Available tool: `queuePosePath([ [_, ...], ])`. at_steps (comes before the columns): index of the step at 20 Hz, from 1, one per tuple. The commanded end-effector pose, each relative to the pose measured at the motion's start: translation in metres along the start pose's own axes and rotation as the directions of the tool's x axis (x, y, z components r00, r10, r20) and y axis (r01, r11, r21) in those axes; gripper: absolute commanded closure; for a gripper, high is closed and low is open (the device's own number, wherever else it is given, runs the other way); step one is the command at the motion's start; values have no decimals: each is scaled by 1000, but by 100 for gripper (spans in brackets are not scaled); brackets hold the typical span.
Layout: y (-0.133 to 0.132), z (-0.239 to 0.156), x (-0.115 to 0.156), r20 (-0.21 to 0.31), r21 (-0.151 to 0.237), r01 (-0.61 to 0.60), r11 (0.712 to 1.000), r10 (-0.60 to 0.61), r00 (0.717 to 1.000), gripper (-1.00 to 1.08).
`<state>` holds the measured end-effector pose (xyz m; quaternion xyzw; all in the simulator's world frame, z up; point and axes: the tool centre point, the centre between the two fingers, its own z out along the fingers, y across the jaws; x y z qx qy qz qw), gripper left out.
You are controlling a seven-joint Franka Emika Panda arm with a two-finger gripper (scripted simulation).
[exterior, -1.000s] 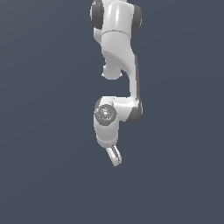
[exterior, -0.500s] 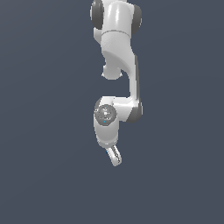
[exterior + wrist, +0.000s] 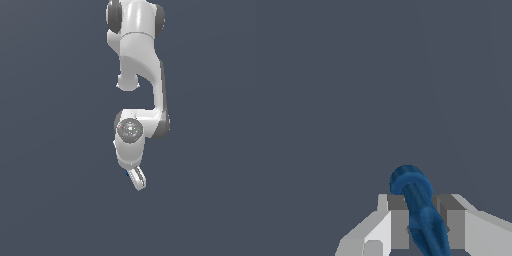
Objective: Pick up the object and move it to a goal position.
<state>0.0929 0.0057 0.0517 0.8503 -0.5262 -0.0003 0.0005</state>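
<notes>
White robot claw (image 3: pixel 418 227) pinching our dark blue rounded object (image 3: pixel 418 210), gripped so we can carry it goalward.

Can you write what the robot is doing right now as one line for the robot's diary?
arm: hanging down | gripper: shut on blue object | object: between fingers, sticking out past them | surroundings: plain grey

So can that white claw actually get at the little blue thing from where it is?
Seemingly yes: the blue object already sits between the gripper's two fingers, which appear closed against it, nothing in between.
</notes>
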Motion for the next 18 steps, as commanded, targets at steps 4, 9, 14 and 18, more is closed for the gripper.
queuePosePath([
  [4, -28, -17, -39, -1, 1, 2, 1000, -2, 1000, 108],
  [9, -53, -32, -71, -1, 1, 2, 1000, -2, 1000, 108],
  [14, -66, -39, -86, -1, 1, 2, 1000, -2, 1000, 108],
  [18, -69, -40, -88, -1, 1, 2, 1000, -2, 1000, 108],
])
